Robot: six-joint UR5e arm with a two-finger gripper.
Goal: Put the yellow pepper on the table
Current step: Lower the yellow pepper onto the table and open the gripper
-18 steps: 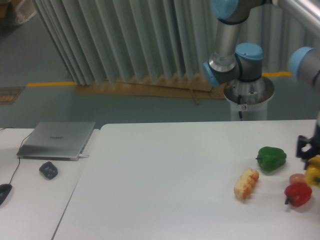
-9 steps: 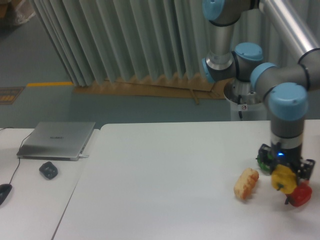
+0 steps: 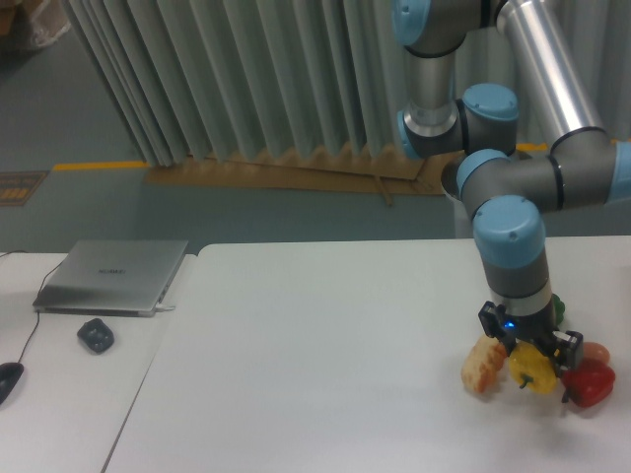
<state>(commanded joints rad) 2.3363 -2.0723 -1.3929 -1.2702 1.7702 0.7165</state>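
- The table [image 3: 325, 355] is a wide white flat top that fills the lower part of the view; it bears the food items near its right end.
- The arm [image 3: 513, 177] reaches down from the upper right, its grey tubes and blue joint caps bending to a wrist that points straight down over the right part of the table.
- A smaller white desk [image 3: 59, 394] stands just left of the table, with a narrow gap between them.
- A closed silver laptop [image 3: 111, 277] lies on the desk near its back edge.
- The gripper [image 3: 531, 361] hangs below the wrist with its dark fingers closed on either side of the yellow pepper, which sits between them.
- The yellow pepper [image 3: 532, 369] is held in the jaws between the bread and the red pepper; whether its underside touches the table cannot be told.
- The red pepper [image 3: 589, 383] lies on the table just right of the yellow one.
- A piece of bread [image 3: 484, 364], pale orange, lies just left of the gripper.
- The green pepper [image 3: 557, 308] is mostly hidden behind the wrist; only a sliver shows.
- A small dark object [image 3: 96, 336] lies on the desk in front of the laptop.
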